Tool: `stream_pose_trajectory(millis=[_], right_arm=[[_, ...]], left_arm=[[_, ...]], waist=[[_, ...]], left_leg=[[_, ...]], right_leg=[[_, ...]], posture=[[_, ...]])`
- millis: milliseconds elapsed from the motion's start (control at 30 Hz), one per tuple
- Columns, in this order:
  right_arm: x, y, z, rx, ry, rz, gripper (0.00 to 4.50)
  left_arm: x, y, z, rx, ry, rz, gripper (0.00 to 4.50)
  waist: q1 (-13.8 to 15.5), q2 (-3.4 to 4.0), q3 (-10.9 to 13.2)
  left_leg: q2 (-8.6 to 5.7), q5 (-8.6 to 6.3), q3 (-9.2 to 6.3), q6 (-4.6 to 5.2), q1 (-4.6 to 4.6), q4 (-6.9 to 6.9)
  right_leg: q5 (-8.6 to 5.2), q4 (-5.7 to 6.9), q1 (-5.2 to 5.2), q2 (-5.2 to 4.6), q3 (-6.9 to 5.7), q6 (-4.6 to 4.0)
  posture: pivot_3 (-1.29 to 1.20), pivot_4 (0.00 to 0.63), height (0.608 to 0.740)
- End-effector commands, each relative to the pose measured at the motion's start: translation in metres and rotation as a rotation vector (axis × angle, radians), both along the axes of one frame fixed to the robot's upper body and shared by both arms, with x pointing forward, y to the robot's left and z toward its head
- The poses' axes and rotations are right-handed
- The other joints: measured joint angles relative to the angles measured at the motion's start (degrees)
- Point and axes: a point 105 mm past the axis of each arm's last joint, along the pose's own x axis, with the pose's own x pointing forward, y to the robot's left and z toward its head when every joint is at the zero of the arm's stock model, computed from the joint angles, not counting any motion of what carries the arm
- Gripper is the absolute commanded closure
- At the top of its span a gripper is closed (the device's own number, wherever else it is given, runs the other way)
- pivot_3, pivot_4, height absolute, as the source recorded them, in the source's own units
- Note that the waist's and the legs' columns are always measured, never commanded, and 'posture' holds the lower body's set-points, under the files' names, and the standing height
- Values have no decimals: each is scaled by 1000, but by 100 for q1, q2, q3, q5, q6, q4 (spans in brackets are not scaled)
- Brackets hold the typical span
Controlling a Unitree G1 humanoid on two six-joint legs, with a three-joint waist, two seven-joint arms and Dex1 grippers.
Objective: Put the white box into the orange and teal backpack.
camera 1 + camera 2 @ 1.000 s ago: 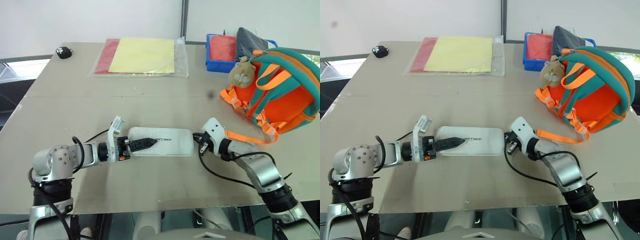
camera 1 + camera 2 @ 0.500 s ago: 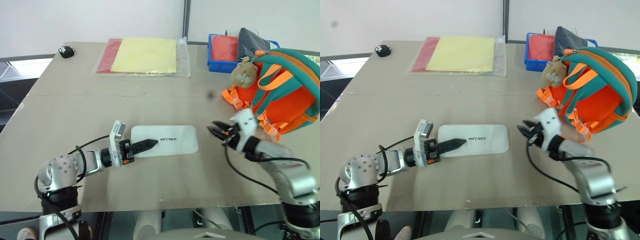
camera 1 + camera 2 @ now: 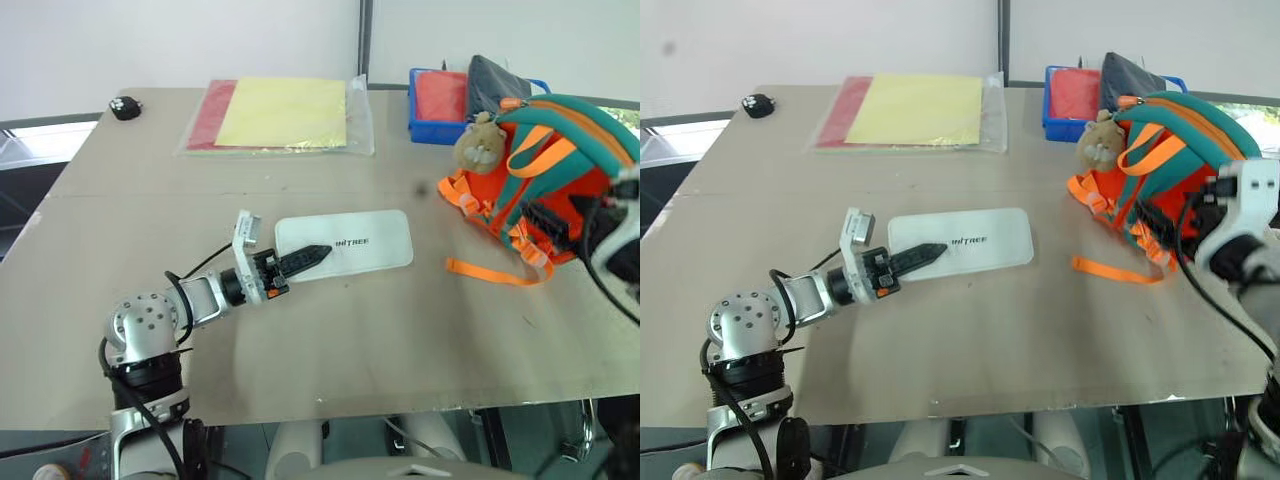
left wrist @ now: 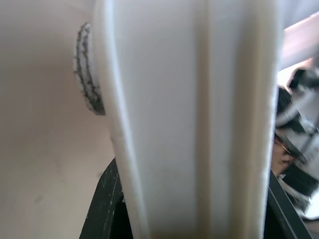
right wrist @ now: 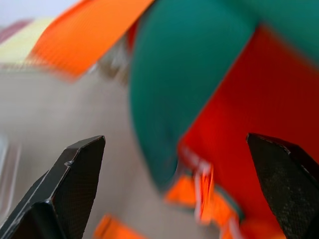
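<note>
I am looking down over a wide beige tabletop [image 3: 300, 380] with a seam across its middle, set against a pale wall [image 3: 180, 40] with a grey vertical post [image 3: 365, 40].

Largest on the table is the orange and teal backpack [image 3: 560, 170], a small rounded child's bag lying at the right side, its orange straps [image 3: 490, 272] trailing over the table towards the middle and a beige plush animal charm [image 3: 478, 143] at its upper left. Just behind it at the far edge sits a blue plastic tray [image 3: 430, 127] with red and dark contents. At the far centre lies a yellow sheet in a clear sleeve [image 3: 283, 112] on top of a red one.

The white box [image 3: 355, 243], a flat oblong plastic case with rounded corners and dark lettering, is near the table's middle, well apart from the backpack, with bare table between them. My left gripper [image 3: 300, 260] pinches its near-left end, one black finger [image 3: 305, 257] lying across the top face; in the left wrist view the box [image 4: 194, 119] runs straight out between the fingers.

My right gripper [image 5: 174, 189] is spread wide and holds nothing, facing the backpack's teal trim and orange body from close by, at its right side.

Smallest is a little black object [image 3: 125, 107] at the far left corner.
</note>
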Motion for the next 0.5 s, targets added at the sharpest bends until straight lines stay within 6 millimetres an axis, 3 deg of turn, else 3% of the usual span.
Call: stream_pose_trajectory(millis=[33,100,333,433,500], right_arm=[[33,-2,3,-16,-57,-54,0],[47,-6,3,1,-74,-86,918],[59,33,28,-89,-251,121,4318],[56,56,42,-106,-336,252,4421],[45,80,73,-33,-463,379,4421]], left_arm=[[5,-4,27,-33,-118,5,3374],[5,-4,30,-31,-134,16,3374],[8,8,36,-28,-190,139,3374],[11,14,39,-28,-231,205,3374],[17,25,41,1,-271,282,3374]], waist=[[-7,0,0],[12,1,1],[34,6,4],[41,9,6],[30,16,13]], left_leg=[[0,0,0,0,-3,-2],[0,0,2,0,-12,-7],[-1,-1,4,-1,-34,-8],[-1,-1,3,-1,-33,-9],[-1,-1,4,-1,-33,-9]], right_leg=[[7,-1,-2,0,0,13],[8,-3,-9,0,0,15],[6,-8,-27,-5,0,22],[6,-6,-27,-5,-2,21],[7,-6,-27,-5,-2,21]], posture=[[0,150,740],[0,150,740],[0,150,740],[0,150,740],[0,150,740]])
